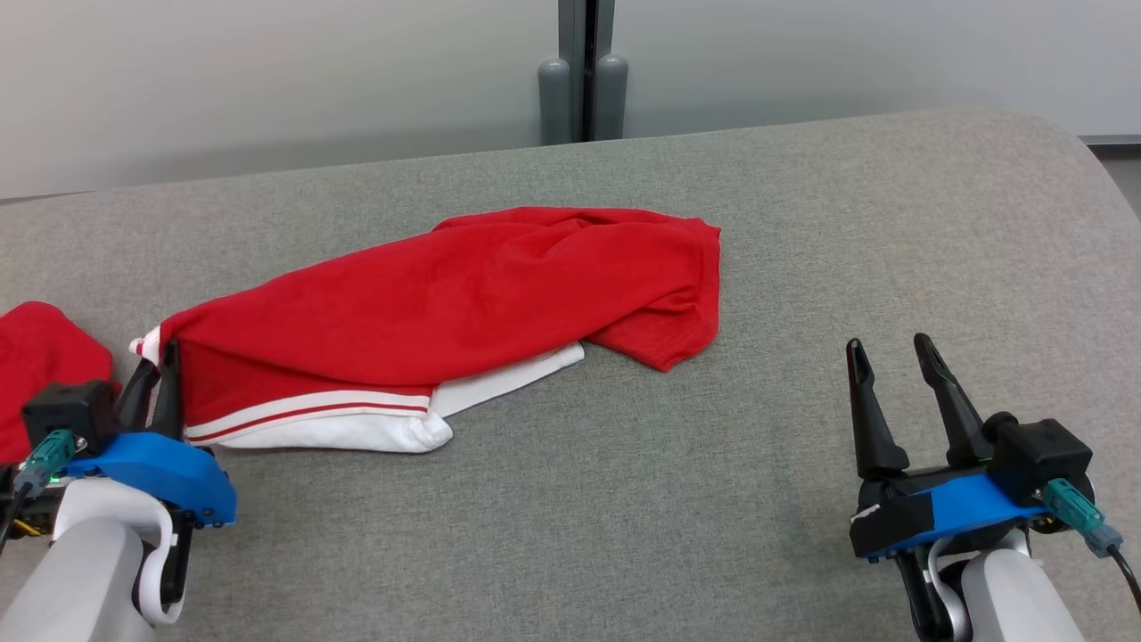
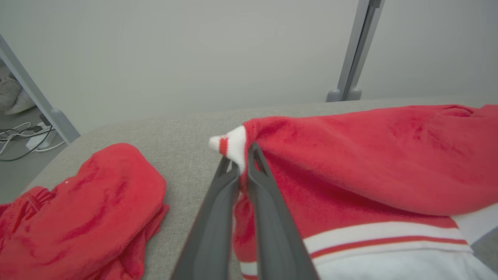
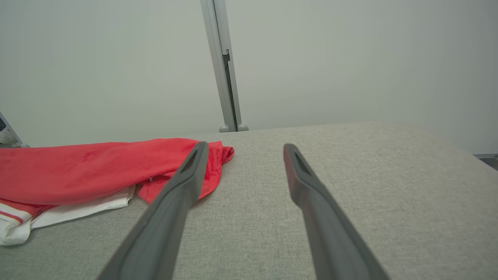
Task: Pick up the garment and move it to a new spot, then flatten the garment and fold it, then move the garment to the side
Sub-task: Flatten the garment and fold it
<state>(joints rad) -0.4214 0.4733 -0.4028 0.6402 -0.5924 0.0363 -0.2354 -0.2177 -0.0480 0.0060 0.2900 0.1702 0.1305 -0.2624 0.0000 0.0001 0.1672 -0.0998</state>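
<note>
The garment [image 1: 463,294], red with white bands and a white underlayer, lies crumpled on the left half of the grey cloth-covered table [image 1: 713,517], from near the left edge to about the middle. Its folds hide its shape, so I cannot tell sleeve from hem or body, and the white layer shows as a strip along the near side.

The left gripper [image 1: 159,370] is pinched on the garment's left corner. In the head view its fingertips are sunk in the cloth. The left wrist view shows the white, red-striped tip of the corner poking out between them.

A second red cloth [image 1: 45,374] sits at the table's left edge, cut off by the frame in the head view. The left wrist view shows more of it, apart from the garment, with faint marks too blurred to read.

The right gripper [image 1: 887,343] stands wide and holds nothing, near the front right, well apart from the garment. Its wrist view shows the garment's right end, a red flap over white.
</note>
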